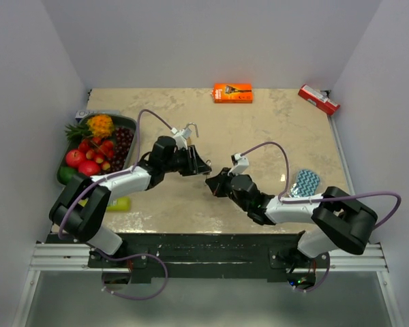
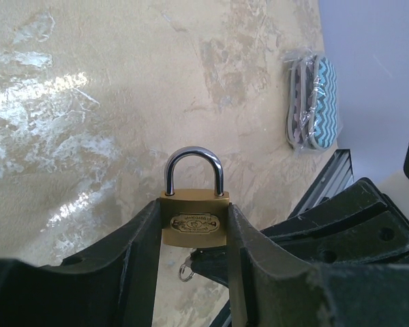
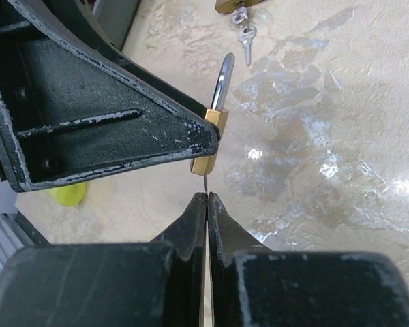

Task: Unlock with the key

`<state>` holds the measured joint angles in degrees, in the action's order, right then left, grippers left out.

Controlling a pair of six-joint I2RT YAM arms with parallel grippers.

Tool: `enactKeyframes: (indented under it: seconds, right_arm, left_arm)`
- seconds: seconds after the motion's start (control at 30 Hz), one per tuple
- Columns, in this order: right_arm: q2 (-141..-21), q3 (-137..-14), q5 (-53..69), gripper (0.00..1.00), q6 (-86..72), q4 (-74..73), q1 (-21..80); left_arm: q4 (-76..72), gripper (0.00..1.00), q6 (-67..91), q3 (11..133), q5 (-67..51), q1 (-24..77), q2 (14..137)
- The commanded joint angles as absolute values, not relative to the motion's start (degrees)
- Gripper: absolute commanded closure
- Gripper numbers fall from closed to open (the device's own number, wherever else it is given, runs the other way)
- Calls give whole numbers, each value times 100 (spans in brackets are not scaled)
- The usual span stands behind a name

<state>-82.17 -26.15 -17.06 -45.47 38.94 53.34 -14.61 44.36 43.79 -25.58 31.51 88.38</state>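
left jaws: clamping brass padlock with steel shackle [image 2: 193, 223] by its flanks | right jaws: pressed together on thin metal key [image 3: 204, 184] | line-up: padlock's base dead ahead of right jaws, blade along its long axis, tip at the base

Padlock [image 2: 194, 221] sides flanked by left fingers [image 2: 123, 272]; right fingers [image 3: 191, 231] crowd underside; shackle [image 2: 194, 151] exposed.
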Motion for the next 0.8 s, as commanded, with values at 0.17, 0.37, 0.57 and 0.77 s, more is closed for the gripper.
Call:
enactKeyframes:
  seconds: [0.17,0.37,0.57,0.77]
  right_arm:
    - [-8244,-2962,-2259,100,-4641,4359,5089]
    - [-8244,-2918,-2285,100,-4658,4464,4992]
    - [-8262,-2883,-2312,100,-4606,4649,4957]
    - [-8253,-2953,-2373,100,-4421,4728,4931]
  left_arm:
    - [-1653,100,4421,4280,-2532,3331,8561]
    - [-1617,100,4386,4245,-2330,3436,8464]
    - [-1635,100,4403,4219,-2276,3533,8437]
    - [-1617,100,4377,4192,-2232,3621,8455]
